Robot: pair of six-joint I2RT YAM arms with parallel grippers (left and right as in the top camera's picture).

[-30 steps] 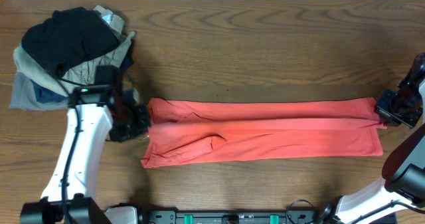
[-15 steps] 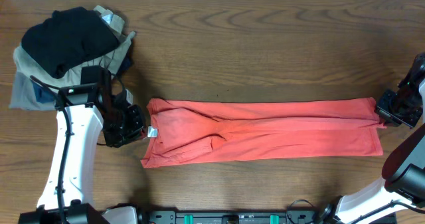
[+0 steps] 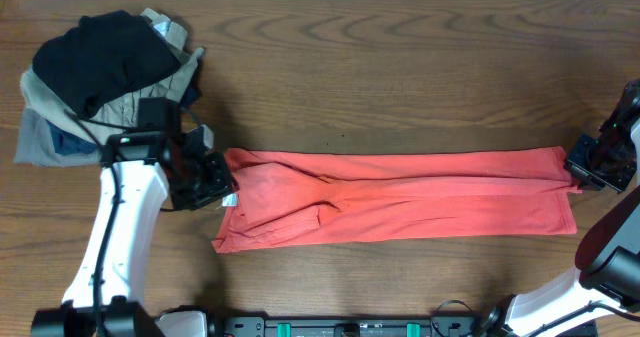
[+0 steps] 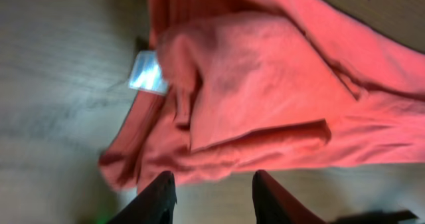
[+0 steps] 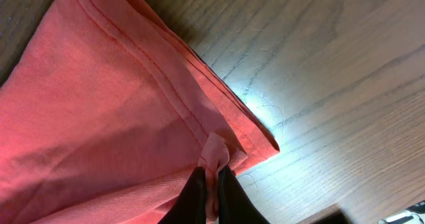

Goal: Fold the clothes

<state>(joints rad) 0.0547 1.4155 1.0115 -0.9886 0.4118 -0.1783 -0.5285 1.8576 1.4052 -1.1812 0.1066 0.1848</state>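
My left claw (image 4: 211,203) stands open, its two fingers apart with nothing between them, hovering just off the collar end of the red-orange T-shirt (image 3: 400,207). Just ahead of the fingers the cloth is bunched, with a loose flap lying over the body. The white neck tag (image 4: 147,72) pokes out past the edge toward the bare counter (image 3: 400,67). From there the shirt runs away from this claw as one long narrow band, its sides already folded in, right across to my right claw (image 5: 211,184). That one is closed tight, pinching the middle of the hem edge between its tips. The fabric puckers at the pinch and lies flat on the wood beyond it. Behind the left claw, well apart from the shirt, sits the pile of other clothes (image 3: 100,72) — not my concern.

I judge the lengthwise folds done and the crosswise fold the step in hand — one end has to come over onto the other. For that the left claw needs a grip on the collar end, low and through the layers at an edge, not on the tag or the loose flap alone. I'd smooth that bunching as I lift, or the crease will set crooked.
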